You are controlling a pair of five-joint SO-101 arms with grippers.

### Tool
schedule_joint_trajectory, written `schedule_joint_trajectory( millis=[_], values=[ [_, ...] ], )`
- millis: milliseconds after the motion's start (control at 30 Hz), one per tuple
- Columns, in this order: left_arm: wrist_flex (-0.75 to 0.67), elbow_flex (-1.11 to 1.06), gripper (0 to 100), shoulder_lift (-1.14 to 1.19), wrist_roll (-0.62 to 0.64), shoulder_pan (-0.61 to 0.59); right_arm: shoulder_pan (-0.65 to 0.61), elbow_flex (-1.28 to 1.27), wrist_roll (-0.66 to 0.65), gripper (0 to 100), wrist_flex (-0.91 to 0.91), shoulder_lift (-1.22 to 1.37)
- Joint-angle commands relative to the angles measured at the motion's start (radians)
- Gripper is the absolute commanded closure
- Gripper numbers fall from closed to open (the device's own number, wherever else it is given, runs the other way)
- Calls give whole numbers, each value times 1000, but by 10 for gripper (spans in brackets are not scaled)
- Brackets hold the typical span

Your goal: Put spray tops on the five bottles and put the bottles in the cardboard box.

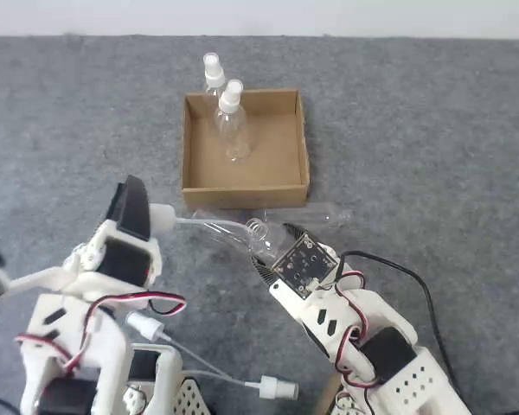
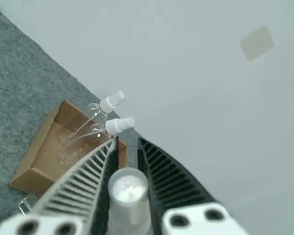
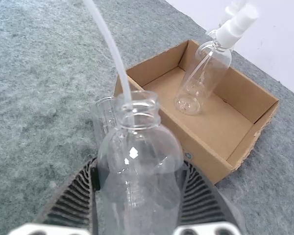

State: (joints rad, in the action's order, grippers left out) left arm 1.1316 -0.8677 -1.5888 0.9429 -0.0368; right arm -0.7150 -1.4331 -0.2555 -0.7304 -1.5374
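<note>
Jaws of the left gripper [image 2: 127, 143] clamp a spray top [image 2: 129, 191] at seven o'clock of the cardboard box [image 1: 245, 196]; right gripper [image 3: 139, 171] clamps a bottle [image 3: 137, 142]. Grey felt [image 1: 432, 138] below, white wall [image 1: 329, 15] beyond.

I work over a grey, fuzzy felt mat [image 1: 432, 130] that spreads from 3 o'clock round through 6 to 9 o'clock. It runs up to 12 o'clock, where it meets a plain pale wall [image 1: 329, 17]. That wall bears one faint beige rectangular patch [image 2: 257, 43]. The light is soft and even, with only weak shadows.
</note>
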Motion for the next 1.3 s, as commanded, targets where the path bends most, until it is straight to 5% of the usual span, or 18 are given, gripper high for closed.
schedule_joint_trajectory(
  millis=[0, 333, 667, 1067, 1267],
  values=[
    [-32, -15, 989, 5, -44, 74, -10, 15, -14, 992, 5, -22],
    [-170, -180, 989, 5, -46, 115, -50, 15, -15, 992, -2, -22],
    [-222, -288, 989, -2, -75, 316, -67, 15, -15, 992, -5, -22],
    [-336, -403, 989, -2, -77, 364, -68, 15, -15, 992, -5, -22],
    [-350, -423, 988, -2, -169, 411, -67, 14, -15, 992, -5, -22]
  ],
)
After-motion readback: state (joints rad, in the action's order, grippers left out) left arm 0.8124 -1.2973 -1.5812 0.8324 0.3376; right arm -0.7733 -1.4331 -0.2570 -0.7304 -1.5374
